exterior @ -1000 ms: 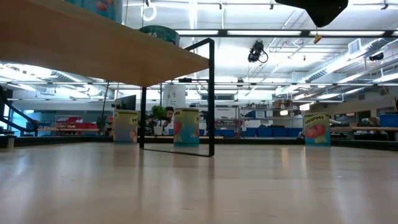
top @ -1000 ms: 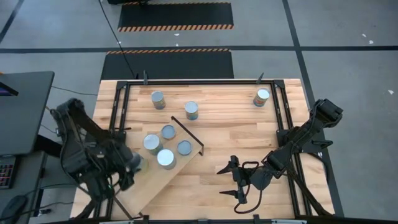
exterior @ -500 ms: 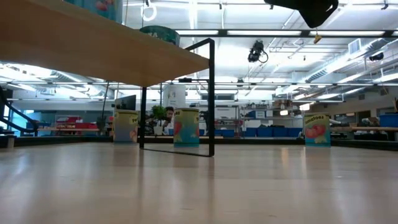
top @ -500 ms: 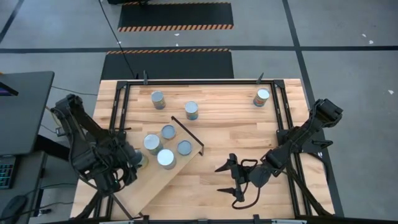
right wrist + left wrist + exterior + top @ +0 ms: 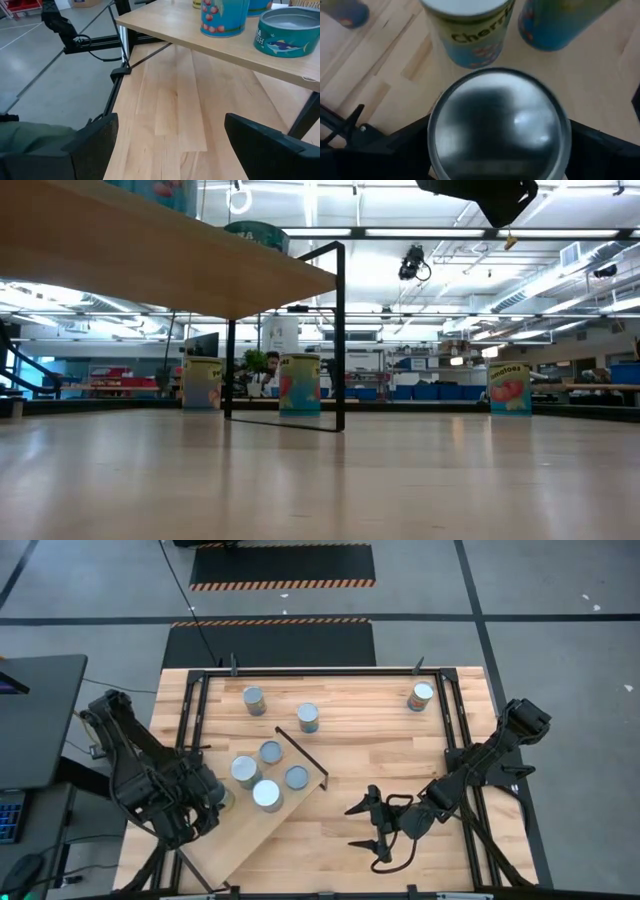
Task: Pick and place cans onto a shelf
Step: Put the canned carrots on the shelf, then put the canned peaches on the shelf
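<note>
Now | shelf [image 5: 240,840]: five cans [image 5: 266,795] | tabletop [image 5: 370,740]: three | left gripper [image 5: 222,803]: unclear | right gripper [image 5: 362,826]: spread

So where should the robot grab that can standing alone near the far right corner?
Probably by its round sides, about halfway up, coming straight down from above. The can stands upright and alone, so fingers fit on either side, and the open right gripper is the nearer one.

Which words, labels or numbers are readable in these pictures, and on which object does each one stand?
"Cherri": on the side of the can standing past the silver-topped can, left wrist view; the word runs on out of sight.
Partly readable, perhaps "tomatoes": on the can at the right of the low view.
Flat tin with a fish picture: lettering too small to read.
Other can labels: blurred.
</note>
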`<state>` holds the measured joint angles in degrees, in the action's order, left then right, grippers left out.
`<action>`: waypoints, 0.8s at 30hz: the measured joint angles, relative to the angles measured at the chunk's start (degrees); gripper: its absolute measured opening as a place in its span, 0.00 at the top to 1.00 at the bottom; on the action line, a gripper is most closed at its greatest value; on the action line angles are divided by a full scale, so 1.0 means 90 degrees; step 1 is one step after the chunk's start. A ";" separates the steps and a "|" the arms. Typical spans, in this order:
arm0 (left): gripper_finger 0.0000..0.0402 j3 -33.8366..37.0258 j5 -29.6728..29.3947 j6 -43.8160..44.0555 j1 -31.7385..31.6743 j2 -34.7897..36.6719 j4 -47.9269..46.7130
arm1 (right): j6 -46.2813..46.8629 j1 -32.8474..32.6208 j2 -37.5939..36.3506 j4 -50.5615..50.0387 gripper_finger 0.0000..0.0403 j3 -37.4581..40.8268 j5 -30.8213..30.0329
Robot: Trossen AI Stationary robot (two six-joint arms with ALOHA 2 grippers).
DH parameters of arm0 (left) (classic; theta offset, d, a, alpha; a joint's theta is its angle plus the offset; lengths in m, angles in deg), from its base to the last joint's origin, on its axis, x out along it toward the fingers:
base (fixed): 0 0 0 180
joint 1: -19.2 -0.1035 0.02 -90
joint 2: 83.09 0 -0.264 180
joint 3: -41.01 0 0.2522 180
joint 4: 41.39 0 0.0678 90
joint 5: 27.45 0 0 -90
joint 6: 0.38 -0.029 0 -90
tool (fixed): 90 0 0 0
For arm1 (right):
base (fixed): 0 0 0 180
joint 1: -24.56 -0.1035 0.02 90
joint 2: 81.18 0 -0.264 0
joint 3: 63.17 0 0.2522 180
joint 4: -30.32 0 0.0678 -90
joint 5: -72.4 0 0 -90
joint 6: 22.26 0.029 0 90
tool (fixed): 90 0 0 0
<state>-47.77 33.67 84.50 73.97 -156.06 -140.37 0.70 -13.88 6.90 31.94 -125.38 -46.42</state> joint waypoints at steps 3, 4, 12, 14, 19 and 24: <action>0.11 -0.0164 -0.0009 -0.0178 -0.0080 0.0002 -0.0010 | -0.0002 -0.0005 0.0000 0.0000 0.07 0.0000 0.0007; 0.11 -0.0223 -0.0026 -0.0267 -0.0103 0.0000 -0.0007 | -0.0018 -0.0005 0.0000 -0.0001 0.07 0.0000 0.0041; 0.11 -0.0826 -0.0360 -0.1013 -0.0483 0.0000 -0.0216 | -0.0021 0.0042 -0.0005 0.0004 0.07 0.0000 0.0137; 0.11 -0.1041 -0.0430 -0.1194 -0.0615 0.0000 -0.0348 | -0.0022 0.0079 -0.0017 0.0030 0.07 0.0000 0.0120; 0.11 -0.1697 -0.1479 -0.1933 -0.0975 0.0000 -0.0147 | -0.0046 0.0329 -0.0477 -0.0725 0.08 0.0000 0.0114; 0.11 -0.2223 -0.3048 -0.3408 -0.1387 -0.0002 0.0477 | -0.0045 0.0946 -0.1238 -0.1921 0.11 0.0000 -0.0196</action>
<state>-67.78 6.24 53.83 61.49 -156.08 -136.08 0.29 -5.36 -4.24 14.65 -125.38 -48.18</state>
